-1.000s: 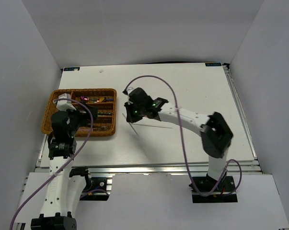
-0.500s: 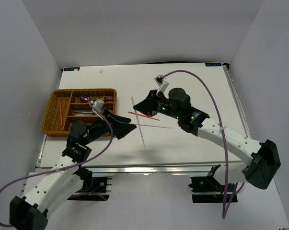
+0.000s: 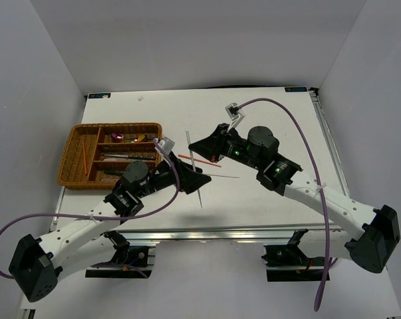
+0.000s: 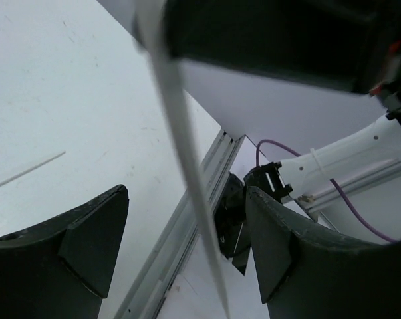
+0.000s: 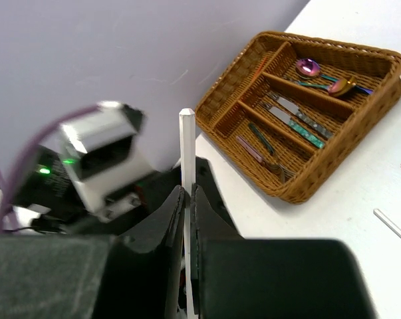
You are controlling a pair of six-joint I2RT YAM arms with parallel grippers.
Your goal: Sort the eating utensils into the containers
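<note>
Two robot arms meet over the middle of a white table (image 3: 273, 113). At far left sits a rectangular brown woven wicker tray (image 3: 114, 125). A thin red chopstick (image 3: 84, 157) lies in its long crosswise section. Gold and purple-bowled spoons (image 3: 135, 138) lie in the farthest of its three slots, and darker slim metal pieces (image 3: 124, 157) lie in the other two.

Right of the tray, the left claw (image 4: 187, 198) is spread wide. Its two fingers (image 4: 87, 239) sit on either side of a thin pale silver chopstick (image 5: 185, 153), with a gap on each side. That chopstick is held up by the right claw (image 5: 187, 194), whose fingers are pinched tight on it.

Below the claws, a second red chopstick (image 3: 184, 157) and a second silver chopstick (image 3: 223, 175) lie loose on the table, outside the tray.
</note>
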